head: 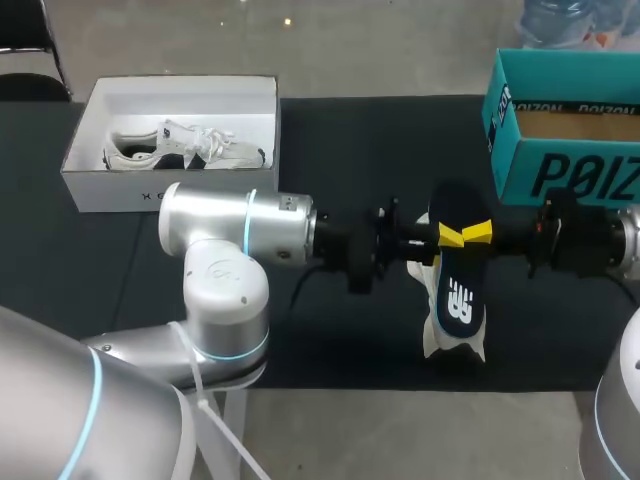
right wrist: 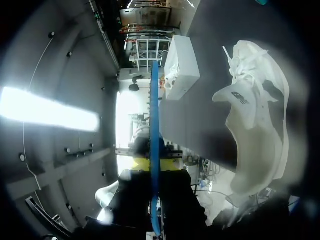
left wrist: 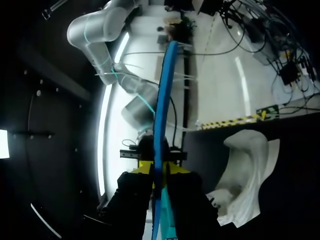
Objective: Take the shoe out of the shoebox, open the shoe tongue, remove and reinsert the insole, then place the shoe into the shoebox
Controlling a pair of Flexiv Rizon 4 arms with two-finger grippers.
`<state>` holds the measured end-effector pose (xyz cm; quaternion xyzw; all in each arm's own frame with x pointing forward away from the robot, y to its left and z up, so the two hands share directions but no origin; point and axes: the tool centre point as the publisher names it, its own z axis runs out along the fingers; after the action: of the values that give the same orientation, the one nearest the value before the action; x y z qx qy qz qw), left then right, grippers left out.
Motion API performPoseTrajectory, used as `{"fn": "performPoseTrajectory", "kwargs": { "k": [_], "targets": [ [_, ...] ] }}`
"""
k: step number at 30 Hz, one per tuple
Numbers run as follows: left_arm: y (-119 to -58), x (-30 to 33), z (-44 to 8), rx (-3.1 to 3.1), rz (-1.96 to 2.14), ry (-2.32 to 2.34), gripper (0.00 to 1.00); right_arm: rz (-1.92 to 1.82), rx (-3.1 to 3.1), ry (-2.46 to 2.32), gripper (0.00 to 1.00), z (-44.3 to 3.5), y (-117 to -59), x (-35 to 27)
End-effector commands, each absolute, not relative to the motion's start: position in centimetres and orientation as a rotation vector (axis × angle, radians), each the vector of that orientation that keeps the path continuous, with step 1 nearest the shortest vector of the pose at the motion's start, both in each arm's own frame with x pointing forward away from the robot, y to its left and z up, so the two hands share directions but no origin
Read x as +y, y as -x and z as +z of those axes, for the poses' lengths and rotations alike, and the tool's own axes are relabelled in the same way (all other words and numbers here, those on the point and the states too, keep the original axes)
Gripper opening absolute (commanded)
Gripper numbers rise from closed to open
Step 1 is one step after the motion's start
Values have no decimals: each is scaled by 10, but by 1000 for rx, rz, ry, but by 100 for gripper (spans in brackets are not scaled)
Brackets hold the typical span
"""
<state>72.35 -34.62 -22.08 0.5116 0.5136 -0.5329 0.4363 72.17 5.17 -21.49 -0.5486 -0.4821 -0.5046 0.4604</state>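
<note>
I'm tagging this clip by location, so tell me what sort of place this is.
Probably a robotics lab workbench set up for shoe handling: a black-covered table, a white shoebox holding a shoe, a teal box, and an insole gripped by the left end effector and right end effector.

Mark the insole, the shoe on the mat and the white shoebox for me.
insole [head: 461, 300]: head view, on the logo end of its dark face.
shoe on the mat [right wrist: 255, 135]: right wrist view, on its white side.
white shoebox [head: 115, 190]: head view, on its front wall.
</note>
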Motion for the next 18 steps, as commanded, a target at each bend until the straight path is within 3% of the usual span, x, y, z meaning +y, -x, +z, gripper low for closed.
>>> {"fn": "performPoseTrajectory", "kwargs": {
  "k": [1, 7, 10, 11, 18],
  "targets": [
    [-720, -345, -223, 1277, -1323, -1269, 16, -1242, -1186, 1352, 0, -215, -721, 52],
    [-719, -345, -224, 1283, -1325, -1265, 17, -1242, -1186, 1352, 0, -215, -721, 52],
    [-720, -345, -224, 1284, -1323, -1263, 11, -1242, -1186, 1352, 0, -215, -721, 52],
    [-720, -345, -224, 1284, -1323, -1263, 0, -1242, -1186, 1352, 0, -215, -721, 52],
    [-721, -346, -222, 1291, -1319, -1260, 0, -1242, -1186, 1352, 0, -215, -721, 52]
  ]
}}
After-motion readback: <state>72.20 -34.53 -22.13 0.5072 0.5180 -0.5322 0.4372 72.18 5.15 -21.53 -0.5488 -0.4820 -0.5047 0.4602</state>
